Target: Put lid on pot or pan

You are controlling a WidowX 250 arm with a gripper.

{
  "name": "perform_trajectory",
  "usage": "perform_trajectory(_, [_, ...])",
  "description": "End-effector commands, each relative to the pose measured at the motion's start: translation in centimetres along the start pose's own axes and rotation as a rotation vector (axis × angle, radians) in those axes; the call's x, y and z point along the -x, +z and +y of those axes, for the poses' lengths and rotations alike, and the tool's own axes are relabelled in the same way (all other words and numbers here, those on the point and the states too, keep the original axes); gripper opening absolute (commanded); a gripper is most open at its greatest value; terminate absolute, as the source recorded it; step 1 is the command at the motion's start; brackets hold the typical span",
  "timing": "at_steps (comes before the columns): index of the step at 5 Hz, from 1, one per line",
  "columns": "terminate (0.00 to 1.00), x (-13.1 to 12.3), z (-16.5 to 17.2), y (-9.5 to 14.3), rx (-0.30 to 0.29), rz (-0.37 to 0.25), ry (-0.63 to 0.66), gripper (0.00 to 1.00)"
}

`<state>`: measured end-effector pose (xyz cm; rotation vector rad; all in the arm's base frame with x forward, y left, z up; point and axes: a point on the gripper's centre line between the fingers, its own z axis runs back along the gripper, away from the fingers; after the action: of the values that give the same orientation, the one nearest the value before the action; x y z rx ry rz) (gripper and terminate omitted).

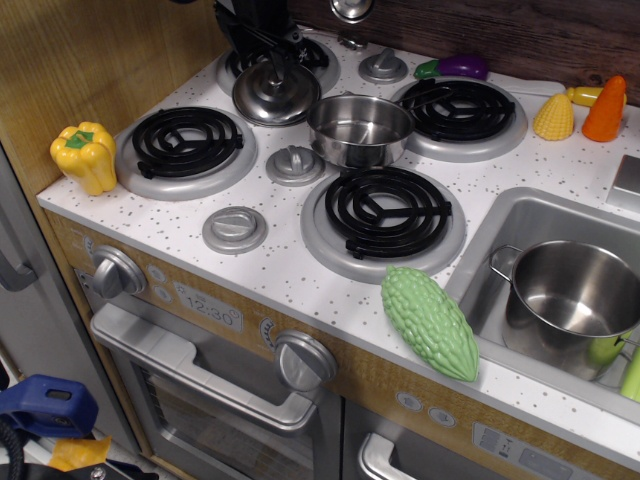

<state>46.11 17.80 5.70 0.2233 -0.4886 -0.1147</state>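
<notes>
The lid [275, 95] is round, shiny steel with a small knob on top. It hangs tilted over the front edge of the back-left burner [320, 55]. My black gripper [277, 57] comes down from the top edge and is closed around the lid's knob. The small shallow steel pot [360, 128] stands empty and open in the middle of the stove top, just right of the lid, with their rims nearly touching.
Black coil burners lie at front left [187, 142], front right [385, 210] and back right [465, 108]. Grey stove knobs [295, 163] sit between them. There is a yellow pepper [86, 155], a green gourd [432, 320], an eggplant [455, 67], corn [554, 117] and a carrot [606, 108]. A larger pot [575, 300] sits in the sink.
</notes>
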Motion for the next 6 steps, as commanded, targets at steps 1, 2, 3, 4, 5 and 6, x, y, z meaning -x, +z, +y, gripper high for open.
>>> perform_trajectory(1, [0.00, 0.0, 0.0, 0.0, 0.000, 0.000, 0.000, 1.00])
perform_trajectory(2, [0.00, -0.1, -0.2, 0.0, -0.006, -0.002, 0.002, 1.00])
perform_trajectory(3, [0.00, -0.1, 0.0, -0.2, -0.006, -0.008, -0.005, 1.00])
perform_trajectory(4, [0.00, -0.2, 0.2, -0.5, -0.011, -0.017, -0.016, 1.00])
perform_trajectory(5, [0.00, -0.6, 0.4, -0.8, -0.008, -0.031, -0.026, 1.00])
perform_trajectory(6, [0.00, -1.2, 0.3, -1.0, 0.001, -0.045, -0.031, 1.00])
